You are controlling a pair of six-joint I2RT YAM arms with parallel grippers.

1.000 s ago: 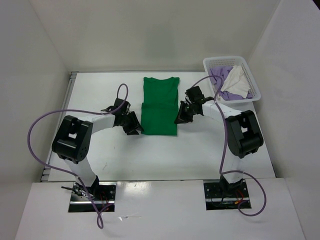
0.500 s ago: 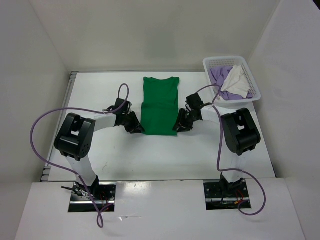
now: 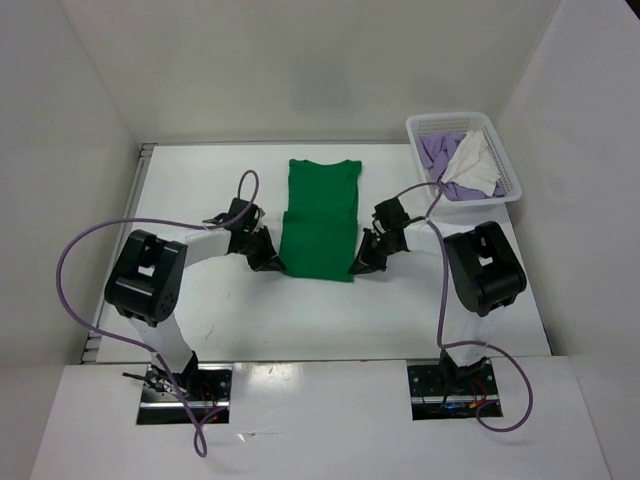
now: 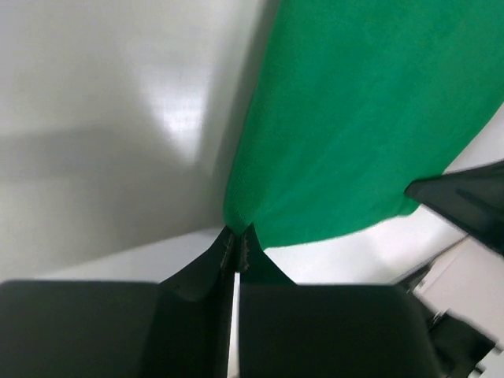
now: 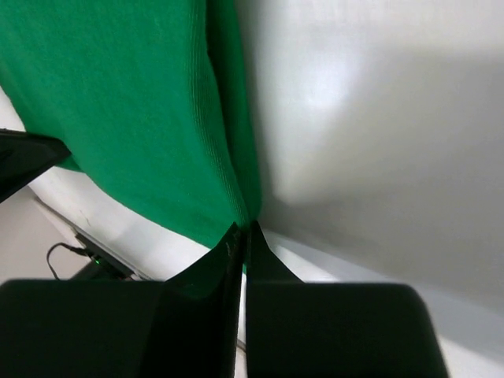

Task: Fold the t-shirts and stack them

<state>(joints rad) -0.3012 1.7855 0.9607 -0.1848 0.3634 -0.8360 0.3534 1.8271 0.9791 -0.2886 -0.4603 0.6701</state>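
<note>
Now left end effector (image 4: 237, 236) and right end effector (image 5: 242, 232) — both closed — pinch corners of the green t-shirt (image 3: 318, 235).

Flat, part-folded green t-shirt (image 3: 318, 222)

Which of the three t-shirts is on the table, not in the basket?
The green t-shirt, flat on the table, left pincer and right pincer shut on its near corners. The cream-white t-shirt and lavender t-shirt lie crumpled in the basket.
</note>
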